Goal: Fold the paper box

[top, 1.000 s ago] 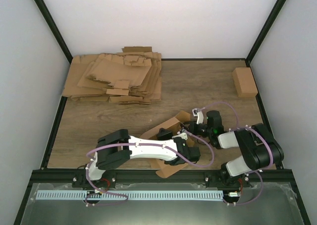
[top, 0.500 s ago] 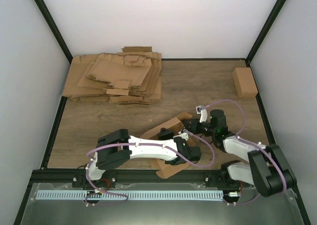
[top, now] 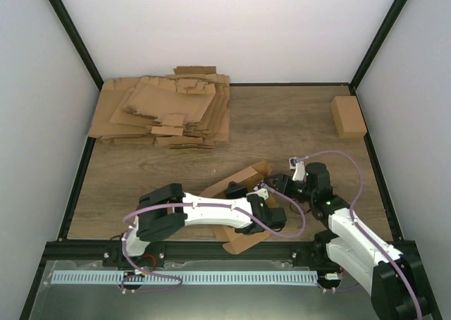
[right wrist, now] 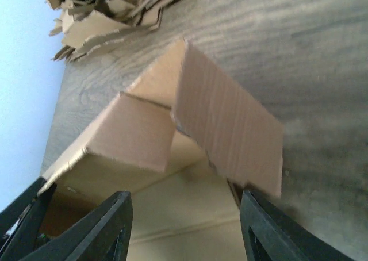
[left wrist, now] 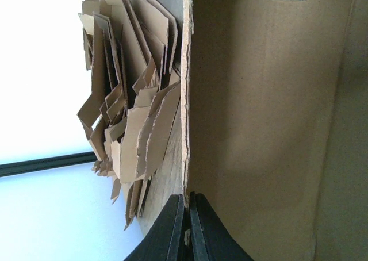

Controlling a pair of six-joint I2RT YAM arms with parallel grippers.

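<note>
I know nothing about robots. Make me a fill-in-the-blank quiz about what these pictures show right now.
The left gripper is ____ on an edge of the paper box. The right gripper stands ____, gripping nothing. The heap of flat cardboard sheets lies in the far ____ corner of the table.
Missing words: shut, open, left.

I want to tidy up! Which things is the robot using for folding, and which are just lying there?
In use: paper box; left gripper pinching its edge; right gripper open near it.
Lying about: heap of flat cardboard sheets; small brown block, far right.
</note>
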